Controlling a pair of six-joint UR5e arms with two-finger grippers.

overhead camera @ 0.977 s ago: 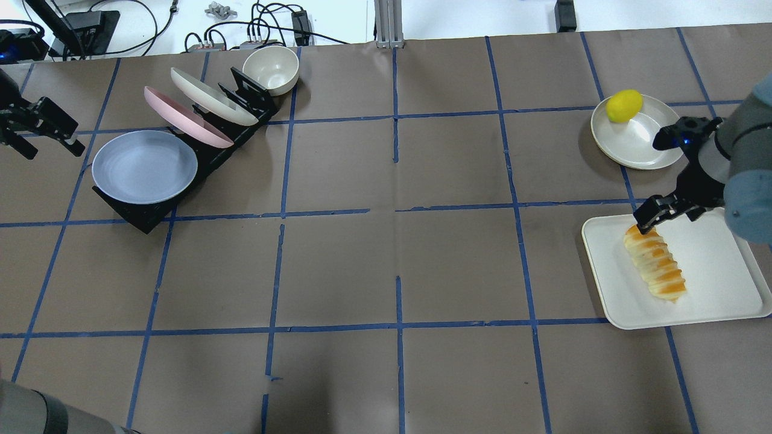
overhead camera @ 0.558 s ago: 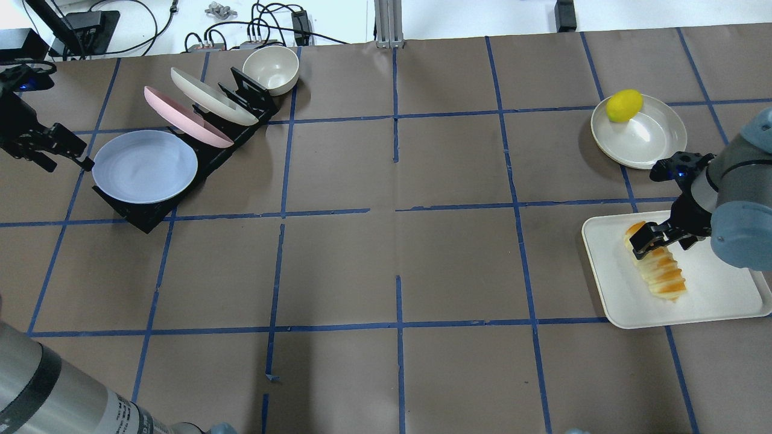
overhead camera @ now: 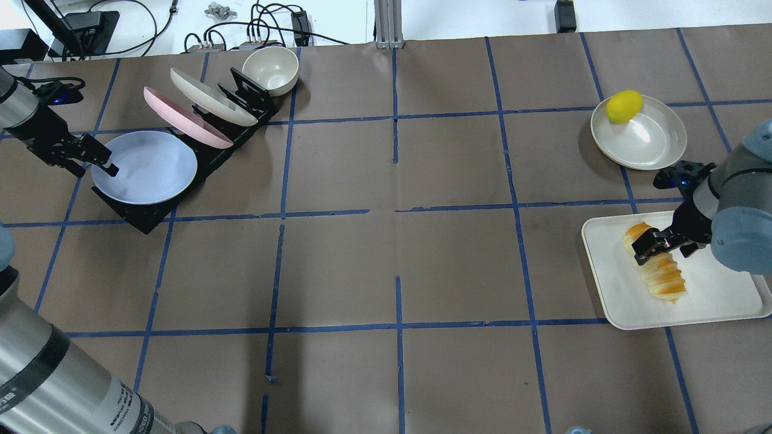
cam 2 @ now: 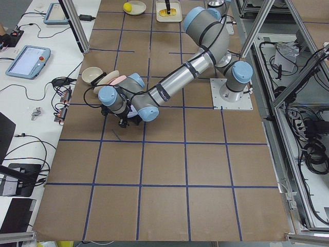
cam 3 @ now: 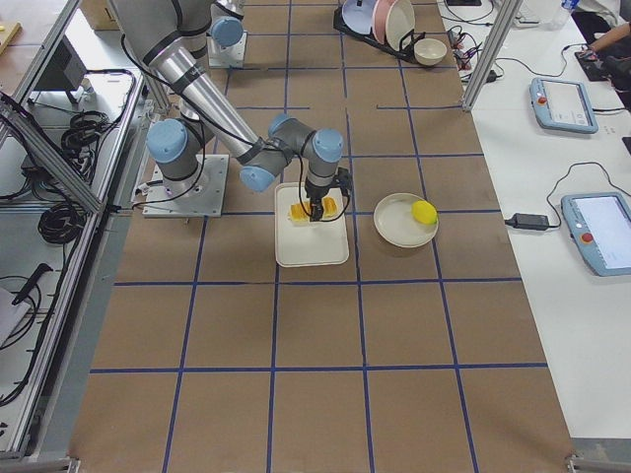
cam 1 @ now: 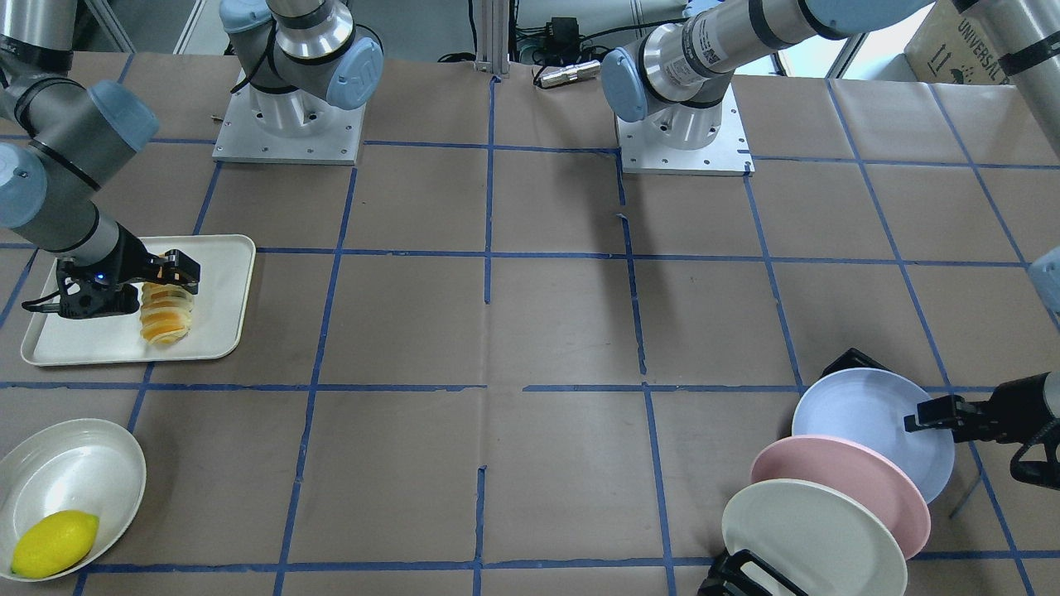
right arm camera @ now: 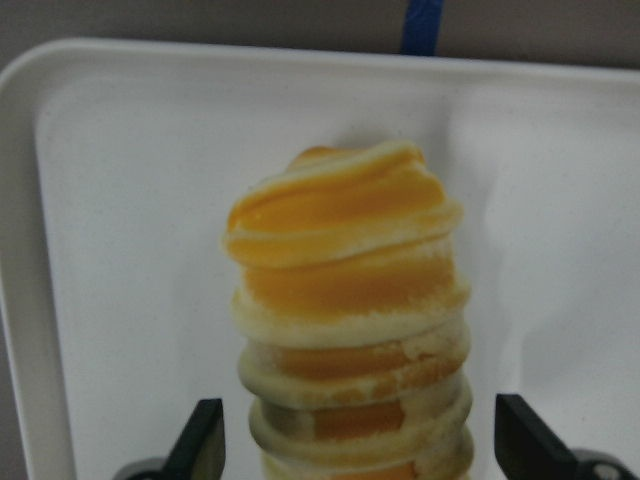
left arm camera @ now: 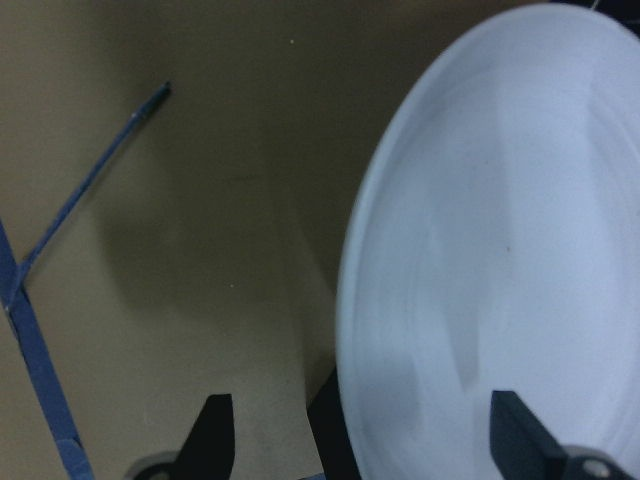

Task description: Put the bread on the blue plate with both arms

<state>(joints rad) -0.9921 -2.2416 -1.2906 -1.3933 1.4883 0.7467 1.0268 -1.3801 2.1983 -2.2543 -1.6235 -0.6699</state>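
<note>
Right gripper (right arm camera: 360, 445) lowered astride bread (right arm camera: 345, 300), UNIVERSAL carton (cam 1: 952, 41)

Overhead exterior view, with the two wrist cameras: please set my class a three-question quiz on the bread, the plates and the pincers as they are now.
1. True or false: the bread lies on the white tray.
2. Choose one: the left pincer is at the rim of A) the pink plate, B) the blue plate, C) the cream plate.
3. Short answer: is the right pincer open or shut?

Key: 1 true. 2 B. 3 open, with one finger on each side of the bread.
</note>
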